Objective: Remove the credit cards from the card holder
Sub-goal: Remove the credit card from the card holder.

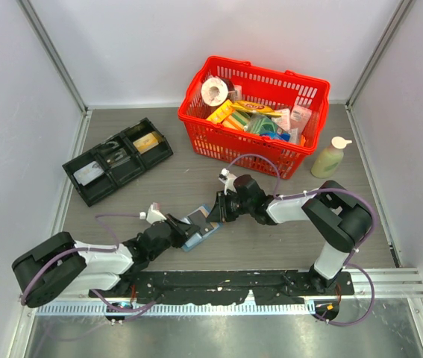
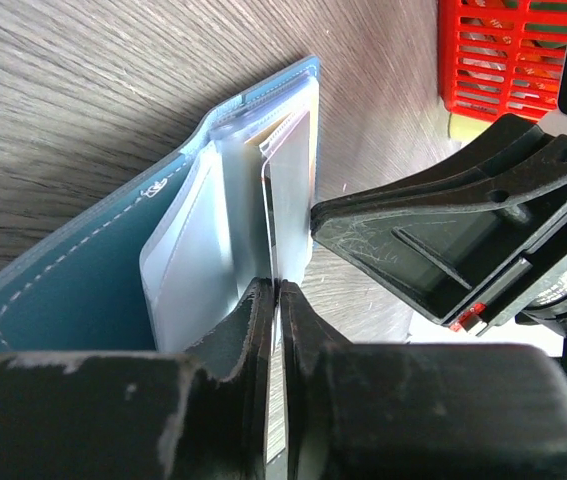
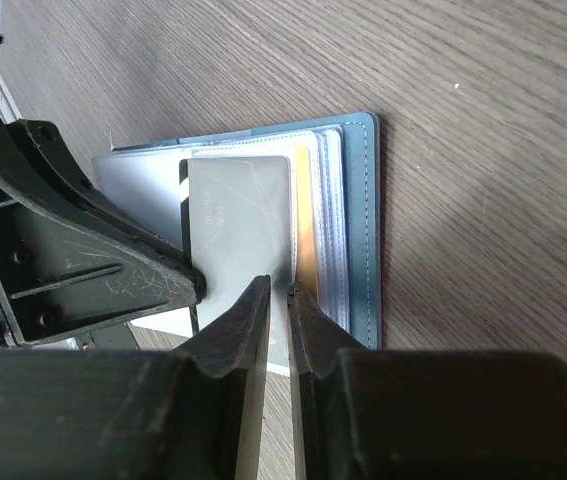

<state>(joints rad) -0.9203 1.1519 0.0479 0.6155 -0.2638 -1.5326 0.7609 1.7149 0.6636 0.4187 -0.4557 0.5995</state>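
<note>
The blue card holder (image 1: 205, 231) lies open on the table between my two grippers. In the left wrist view its blue cover (image 2: 73, 280) is spread and the clear pockets (image 2: 193, 260) stand up like pages. My left gripper (image 2: 276, 292) is shut on the edge of the silvery-grey card. In the right wrist view a silvery-grey credit card (image 3: 238, 215) sticks partly out of the holder (image 3: 363, 220), with an orange-tan card (image 3: 306, 230) behind it. My right gripper (image 3: 279, 290) is slightly open at the silvery card's edge, with only a thin gap between the jaws. The two grippers (image 1: 189, 226) (image 1: 215, 212) nearly touch.
A red basket (image 1: 259, 68) full of goods stands at the back right. A pale bottle (image 1: 329, 158) is to its right. A black compartmented tray (image 1: 118, 160) sits at the back left. Grey walls close in both sides.
</note>
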